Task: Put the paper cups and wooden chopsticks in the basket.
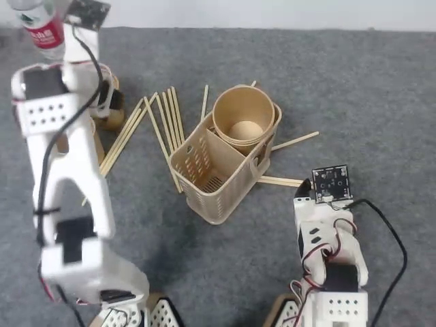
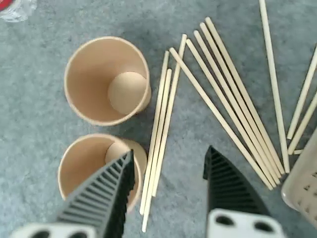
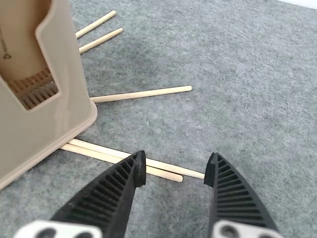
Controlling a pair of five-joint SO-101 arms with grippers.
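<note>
Item: wooden chopstick pair [image 3: 153, 163], on the counter at the basket's [image 1: 204, 197] 4 o'clock foot, long axis 9-to-3 in your high view, crosswise beneath your right gripper [image 3: 173, 168], fingers [image 3: 119, 188] spread wide, right arm nearer.

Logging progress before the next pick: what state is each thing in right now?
Beige slotted plastic basket, upright, one compartment empty.
Stacked tan paper cups, upright in basket.
Two loose tan paper cups, upright, empty, outside basket.
Wooden chopsticks, lying flat outside basket.
Left tool, open.
Right tool, open.
</note>
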